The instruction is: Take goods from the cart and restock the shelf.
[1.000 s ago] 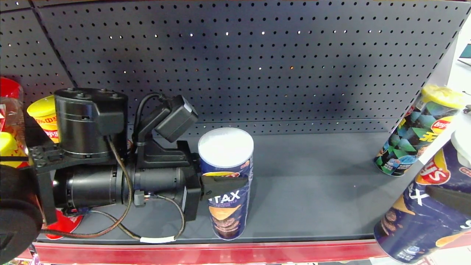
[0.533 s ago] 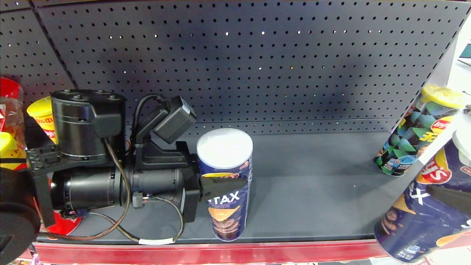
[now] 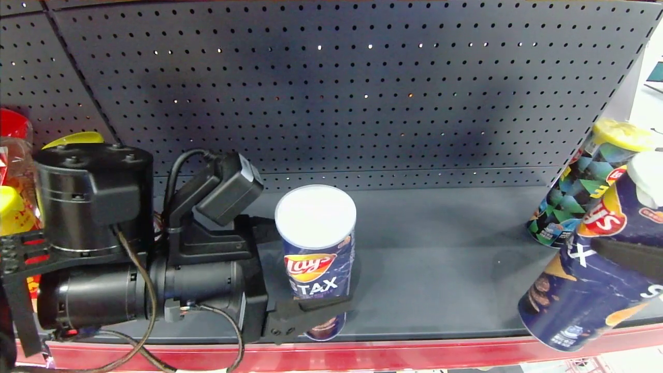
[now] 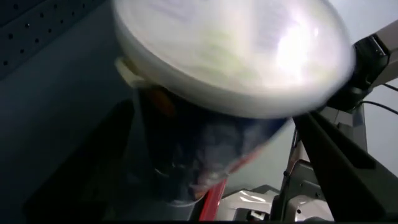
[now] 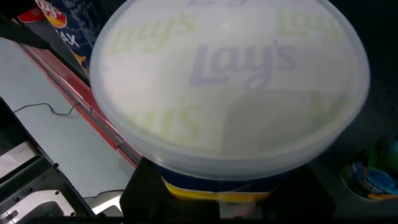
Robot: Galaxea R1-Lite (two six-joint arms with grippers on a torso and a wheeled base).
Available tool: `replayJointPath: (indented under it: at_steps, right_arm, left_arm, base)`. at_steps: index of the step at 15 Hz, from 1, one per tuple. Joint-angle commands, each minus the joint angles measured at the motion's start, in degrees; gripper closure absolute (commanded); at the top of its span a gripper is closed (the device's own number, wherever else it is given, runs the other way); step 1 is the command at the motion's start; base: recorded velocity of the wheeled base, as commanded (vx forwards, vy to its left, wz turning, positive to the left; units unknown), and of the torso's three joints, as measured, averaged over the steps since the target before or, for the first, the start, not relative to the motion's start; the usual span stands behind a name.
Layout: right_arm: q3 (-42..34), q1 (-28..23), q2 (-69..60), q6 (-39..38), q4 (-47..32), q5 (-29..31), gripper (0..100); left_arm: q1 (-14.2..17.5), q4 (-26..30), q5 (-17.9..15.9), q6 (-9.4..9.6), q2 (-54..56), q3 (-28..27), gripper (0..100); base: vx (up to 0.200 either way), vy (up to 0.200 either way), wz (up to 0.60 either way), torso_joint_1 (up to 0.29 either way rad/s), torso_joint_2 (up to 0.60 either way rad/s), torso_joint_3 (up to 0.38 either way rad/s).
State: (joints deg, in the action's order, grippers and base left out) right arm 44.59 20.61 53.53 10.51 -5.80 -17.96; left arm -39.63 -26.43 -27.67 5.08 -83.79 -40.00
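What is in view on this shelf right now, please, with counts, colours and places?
standing chip can: one, dark blue, white lid, shelf front, centre
held chip can: one, dark blue, tilted, at shelf's right front edge
patterned chip can: one, black-green, yellow lid, shelf right
yellow-lidded containers: two, shelf far left
red-lidded jar: one, far left
shelf: one, dark grey, red front lip
pegboard: one, dark grey, behind
left pincer: one, black, open astride standing chip can
right pincer: one, black, shut on held chip can
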Motion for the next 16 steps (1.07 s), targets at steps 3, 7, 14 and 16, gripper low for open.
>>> replayJointPath:
  at_steps: [3, 7, 14, 16]
  right_arm:
    - [6.8, 6.5, 11.0, 0.0, 0.1, -0.1, 100]
    - [9.3, 11.0, 20.7, 0.0, 9.0, 0.2, 100]
    - [20.9, 15.2, 36.2, -0.1, 12.9, -0.1, 100]
    - [24.8, 15.3, 40.4, -0.2, 12.9, -0.4, 100]
  left_arm:
    - [0.1, 0.1, 0.1, 0.01, 7.7, 7.5, 0]
    - [1.2, 0.0, 2.0, 0.01, 13.2, 13.9, 0]
    - [6.3, 0.7, 2.2, -1.83, 27.3, 24.3, 0]
    - [6.6, 4.4, 3.5, -6.58, 34.3, 25.1, 0]
  base:
    - [0.0, 0.0, 0.0, 0.0, 0.0, 0.0]
    - [0.0, 0.0, 0.0, 0.0, 0.0, 0.0]
    - [0.0, 0.0, 0.0, 0.0, 0.0, 0.0]
    - [0.0, 0.0, 0.0, 0.0, 0.0, 0.0]
